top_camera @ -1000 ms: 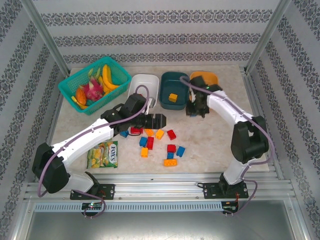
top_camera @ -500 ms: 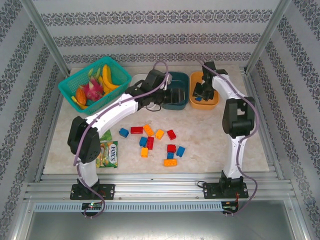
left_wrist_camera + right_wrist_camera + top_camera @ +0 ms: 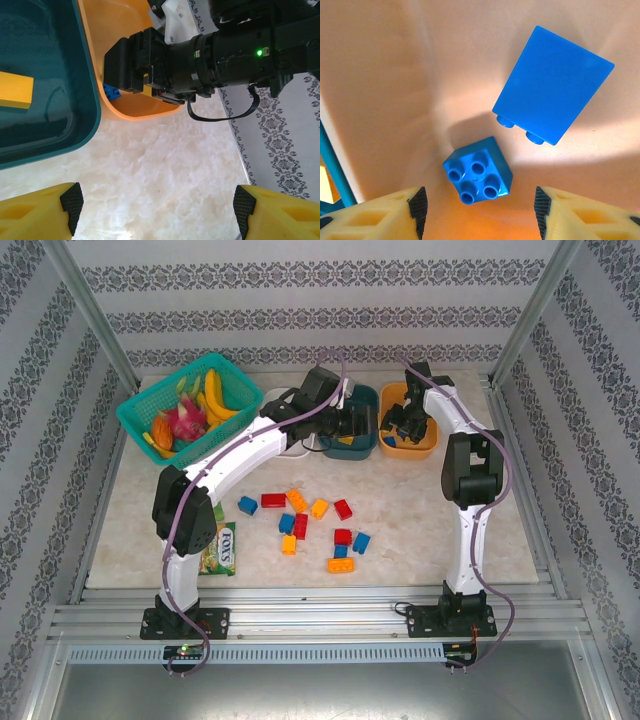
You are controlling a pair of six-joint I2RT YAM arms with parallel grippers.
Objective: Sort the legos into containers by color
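my right hand (image 3: 479,207) over orange tub (image 3: 385,75), fingers apart, nothing between them. small blue brick (image 3: 478,172) on tub floor, studs up. bigger blue brick (image 3: 554,84) up-right of it, flat face to my camera, studs along lower edge, the two apart. my left hand (image 3: 157,207) wide open, empty, over teal tub (image 3: 45,125). yellow brick (image 3: 14,89) lies in teal tub. loose bricks (image 3: 300,525) scattered mid-table, well apart from tubs.
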